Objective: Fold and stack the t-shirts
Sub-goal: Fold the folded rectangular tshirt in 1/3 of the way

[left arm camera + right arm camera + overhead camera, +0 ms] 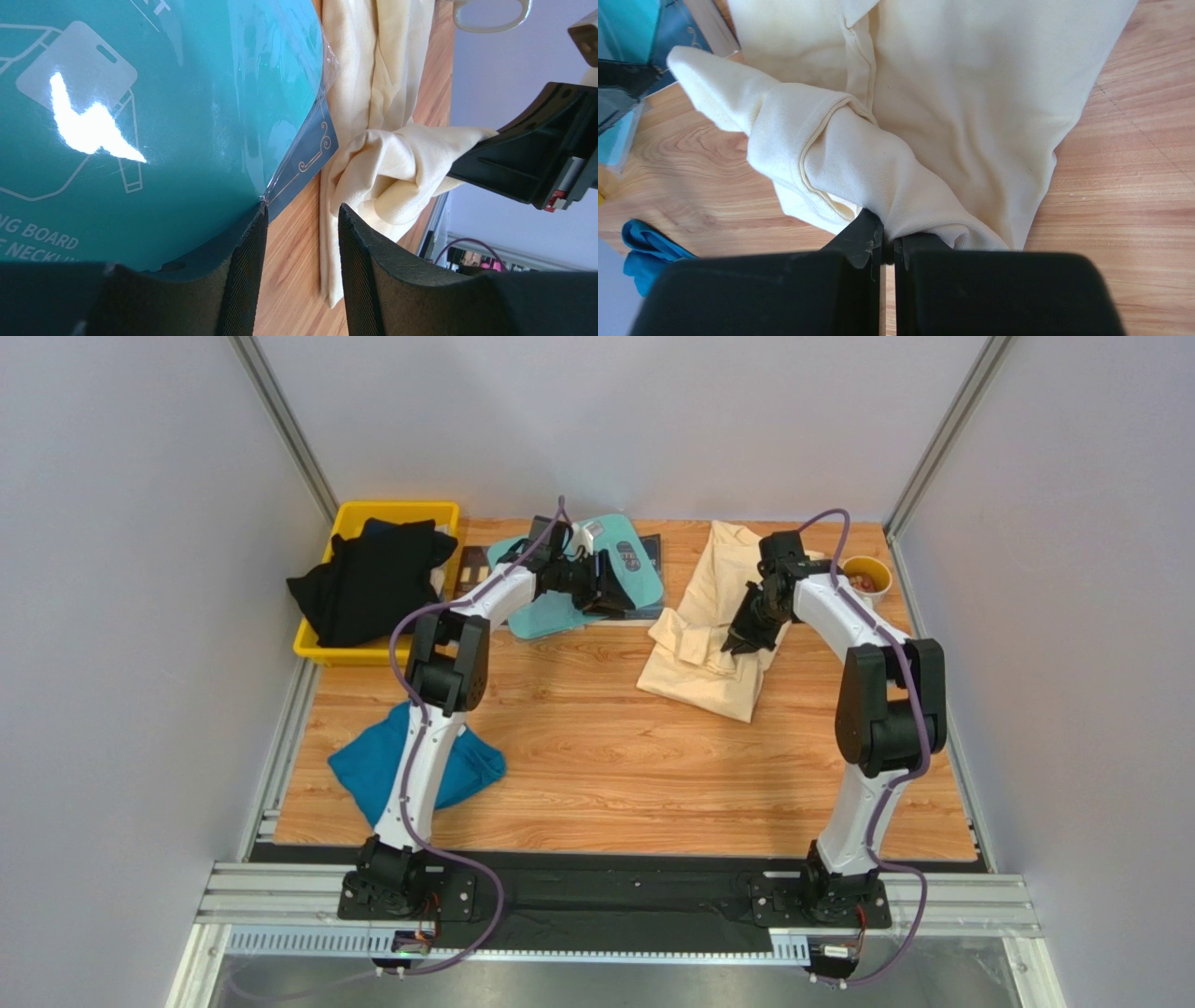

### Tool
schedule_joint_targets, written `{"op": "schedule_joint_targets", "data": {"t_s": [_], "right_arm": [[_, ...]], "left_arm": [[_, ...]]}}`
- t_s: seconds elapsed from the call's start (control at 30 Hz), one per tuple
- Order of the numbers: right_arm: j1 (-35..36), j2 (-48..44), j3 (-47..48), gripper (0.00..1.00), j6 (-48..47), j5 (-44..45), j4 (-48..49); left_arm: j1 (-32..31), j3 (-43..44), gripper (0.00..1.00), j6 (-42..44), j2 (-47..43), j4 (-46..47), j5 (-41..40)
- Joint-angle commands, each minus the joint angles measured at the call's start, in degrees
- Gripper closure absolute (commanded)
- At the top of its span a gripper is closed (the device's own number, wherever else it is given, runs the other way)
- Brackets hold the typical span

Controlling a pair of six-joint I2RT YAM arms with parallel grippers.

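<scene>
The pale cream-yellow t-shirt (697, 651) lies folded into a long strip at the back right of the wooden table. My right gripper (744, 634) is shut on a bunched fold of it (878, 168), lifting that fold off the wood. My left gripper (302, 213) is open with bare wood and an edge of the pale t-shirt seen between its fingers, its left fingertip (256, 224) at the corner of the rigid teal board (175, 105). A teal-blue t-shirt (368, 763) sits in a heap near the left arm's base. Black t-shirts (368, 581) hang over a yellow bin.
The yellow bin (348, 647) stands at the back left edge. The teal board (627, 560) lies at the back centre with my left gripper (603, 592) over it. A small yellow bowl (867, 577) sits at the back right corner. Grey walls enclose the table.
</scene>
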Motion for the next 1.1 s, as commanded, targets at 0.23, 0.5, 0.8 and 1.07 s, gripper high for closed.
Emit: {"op": "schedule_joint_targets", "data": {"t_s": [0.23, 0.5, 0.8, 1.07], "right_arm": [[-2.17, -4.33, -3.05, 1.00, 1.31, 2.26, 6.05], [-2.17, 1.64, -0.24, 0.76, -0.10, 0.95, 7.46], [-3.75, 5.95, 5.73, 0.59, -3.09, -0.37, 7.37], [-5.51, 8.94, 9.43, 0.54, -2.83, -3.88, 7.37]], "left_arm": [[-0.42, -2.56, 0.51, 1.34, -5.24, 0.74, 0.34], [-1.47, -7.83, 0.51, 1.08, -8.49, 3.02, 1.48], [-3.94, -12.40, 0.52, 1.34, -12.27, 4.43, 2.36], [-4.99, -16.44, 0.52, 1.52, -15.52, 5.66, 3.59]]}}
